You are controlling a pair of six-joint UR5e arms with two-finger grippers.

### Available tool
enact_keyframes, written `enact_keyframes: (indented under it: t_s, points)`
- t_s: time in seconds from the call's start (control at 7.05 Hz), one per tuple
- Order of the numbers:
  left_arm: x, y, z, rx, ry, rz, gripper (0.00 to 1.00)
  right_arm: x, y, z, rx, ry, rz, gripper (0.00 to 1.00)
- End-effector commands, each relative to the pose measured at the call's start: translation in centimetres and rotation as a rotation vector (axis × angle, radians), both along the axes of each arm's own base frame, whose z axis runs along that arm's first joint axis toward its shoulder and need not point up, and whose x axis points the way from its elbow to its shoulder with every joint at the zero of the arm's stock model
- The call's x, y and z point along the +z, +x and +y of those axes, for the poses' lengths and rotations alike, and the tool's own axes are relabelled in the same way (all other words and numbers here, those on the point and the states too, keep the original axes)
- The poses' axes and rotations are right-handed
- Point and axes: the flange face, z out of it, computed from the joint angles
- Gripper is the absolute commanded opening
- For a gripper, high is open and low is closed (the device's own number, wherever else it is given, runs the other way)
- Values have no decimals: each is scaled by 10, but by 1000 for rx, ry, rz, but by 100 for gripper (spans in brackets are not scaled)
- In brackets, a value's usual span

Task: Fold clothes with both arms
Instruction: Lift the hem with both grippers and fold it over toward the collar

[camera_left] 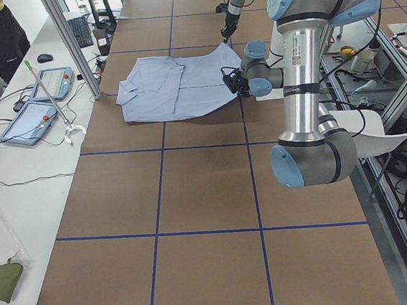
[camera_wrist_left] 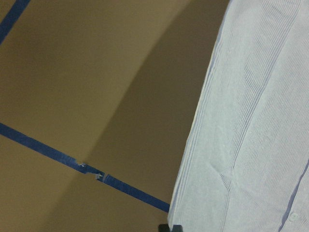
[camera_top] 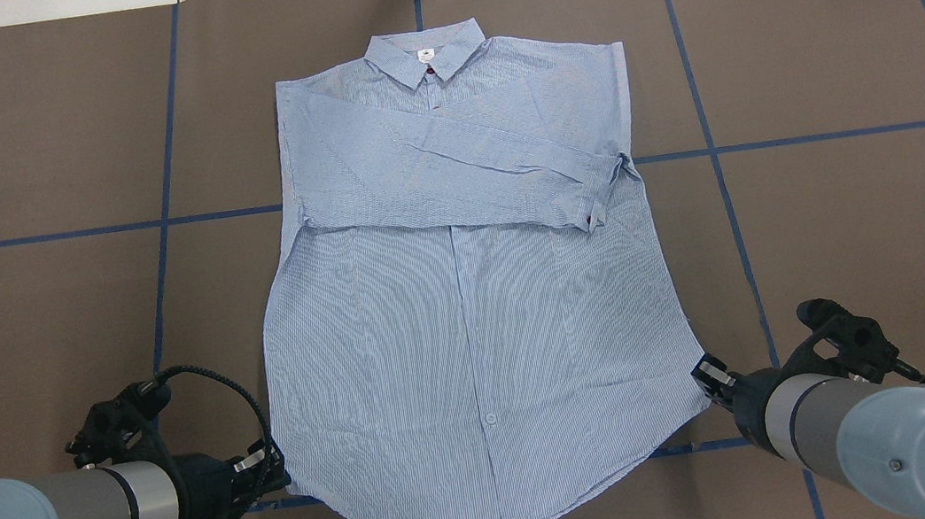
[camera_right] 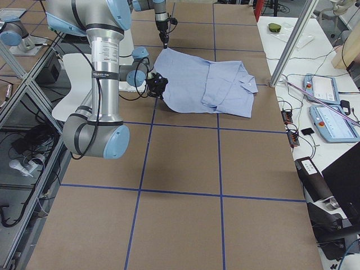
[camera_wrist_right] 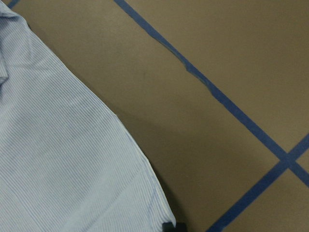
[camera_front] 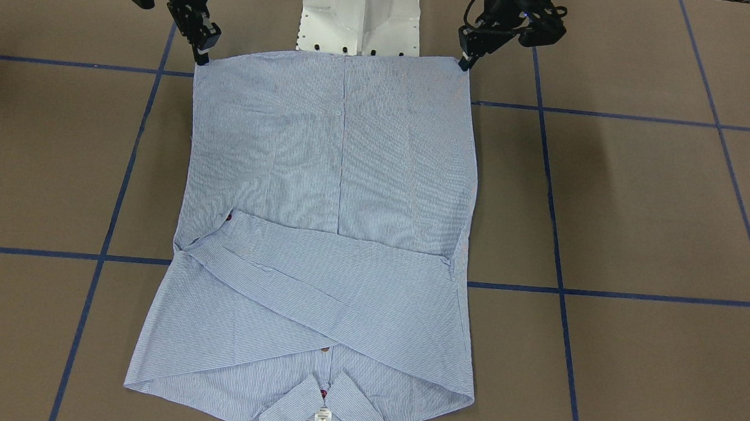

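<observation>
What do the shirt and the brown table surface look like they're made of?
The shirt looks like thin woven cloth, perhaps cotton or a blend, matte: fine stripes, soft creases, limp edges. The table surface looks like matte brown paper or card sheeting, without gloss. Its blue grid lines look like stuck-on tape, wrinkled in the right wrist view.
</observation>
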Motion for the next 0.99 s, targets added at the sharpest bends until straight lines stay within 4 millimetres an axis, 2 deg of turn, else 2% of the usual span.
enact_keyframes:
  t_s: [0.0,0.14,0.28,0.43,0.71,0.85]
  points:
    - [-20,-22,-57,-92,62,27,0,-24,29,-66,54,-64,-80,0]
    - [-24,-31,-87,-117,48,37,0,-31,41,-103,62,-79,-101,0]
    - [-36,-37,-120,-128,35,61,0,-36,56,-130,110,-81,-117,0]
    - [-39,-47,-142,-161,29,66,0,-51,78,-154,151,-87,-157,0]
    - [-44,-76,-169,-191,13,83,0,-55,120,-188,251,-87,-175,0]
    - [-52,-84,-188,-221,15,94,0,-59,110,-215,276,-89,-171,0]
